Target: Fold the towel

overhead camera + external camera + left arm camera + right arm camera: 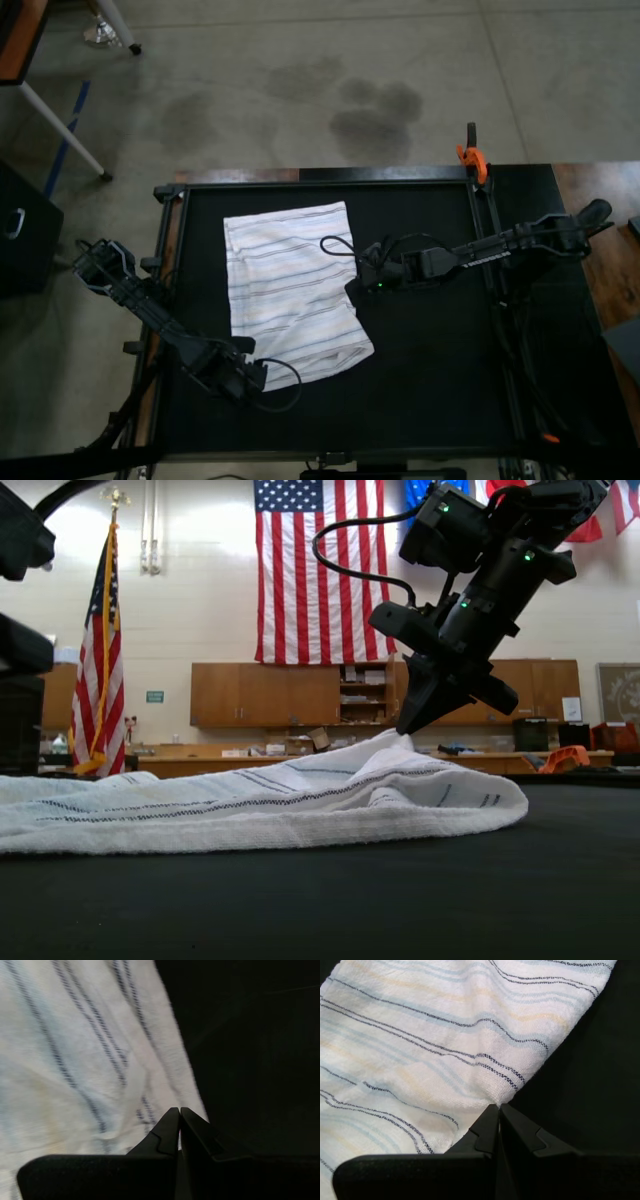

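Striped white towel (292, 292) lies rumpled, centre-left on black mat (430, 380), top view. Right gripper (499, 1108), at towel's 3 o'clock edge, fingers closed to pinch on selvage, raising small peak there. Left gripper (179, 1110), at towel's 7 o'clock corner, fingers closed, cloth between them not confirmable. Step, by judgement: edge grasp before first fold. Next move calls for both grips secure, then lifting together, carrying edge across.

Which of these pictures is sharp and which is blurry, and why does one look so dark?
Left wrist view: soft and smeared, the towel stripes fuzzy, the black mat featureless. Right wrist view: crisp, terry weave and stripes clear. Top view: evenly lit, with dark stains on the concrete floor. Exterior view: bright wall behind, so the arm reads nearly as a silhouette.
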### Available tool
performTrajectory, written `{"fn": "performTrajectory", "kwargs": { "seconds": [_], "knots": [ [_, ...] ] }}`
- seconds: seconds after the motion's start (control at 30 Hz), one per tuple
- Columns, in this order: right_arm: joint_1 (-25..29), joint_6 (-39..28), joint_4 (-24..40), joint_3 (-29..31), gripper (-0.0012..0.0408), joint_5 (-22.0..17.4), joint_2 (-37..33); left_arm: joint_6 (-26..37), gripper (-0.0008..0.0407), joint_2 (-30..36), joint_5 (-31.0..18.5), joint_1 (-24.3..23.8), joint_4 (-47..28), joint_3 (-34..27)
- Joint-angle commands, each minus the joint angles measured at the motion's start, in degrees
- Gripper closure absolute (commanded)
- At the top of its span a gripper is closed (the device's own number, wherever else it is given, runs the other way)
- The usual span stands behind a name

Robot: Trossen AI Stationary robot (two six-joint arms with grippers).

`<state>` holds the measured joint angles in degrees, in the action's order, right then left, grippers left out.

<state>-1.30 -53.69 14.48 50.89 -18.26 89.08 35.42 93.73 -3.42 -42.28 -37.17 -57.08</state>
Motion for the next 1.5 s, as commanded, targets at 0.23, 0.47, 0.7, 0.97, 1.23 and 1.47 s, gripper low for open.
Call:
{"fn": "performTrajectory", "kwargs": {
  "seconds": [0.23,0.47,0.7,0.97,1.23,1.47],
  "knots": [
    [-0.02,-0.02,-1.18,-0.15,0.0391,-0.02,0.02,3.63,0.0346,0.22,0.39,-0.74,-0.07,0.04],
    [-0.02,0.2,-1.51,0.13,0.039,-0.48,0.0,7.21,0.0218,1.4,0.33,-0.59,-0.09,0.31],
    [-0.02,-0.55,-0.37,0.11,0.0386,-0.55,0.0,10.45,0.0173,4.59,0.28,-0.59,-0.13,0.37],
    [-0.02,-0.68,0.0,0.09,0.0329,-0.57,0.0,10.49,0.0173,5.95,-0.68,-0.55,-0.28,0.35],
    [-0.02,-0.42,-0.07,0.26,0.0296,-0.57,0.0,10.45,0.0202,3.32,-1.38,-0.55,-0.44,0.13],
    [-0.02,-0.26,-0.42,0.04,0.0296,-0.55,0.0,10.73,0.0233,3.08,-1.95,-0.55,-0.11,0.39]
  ]
}}
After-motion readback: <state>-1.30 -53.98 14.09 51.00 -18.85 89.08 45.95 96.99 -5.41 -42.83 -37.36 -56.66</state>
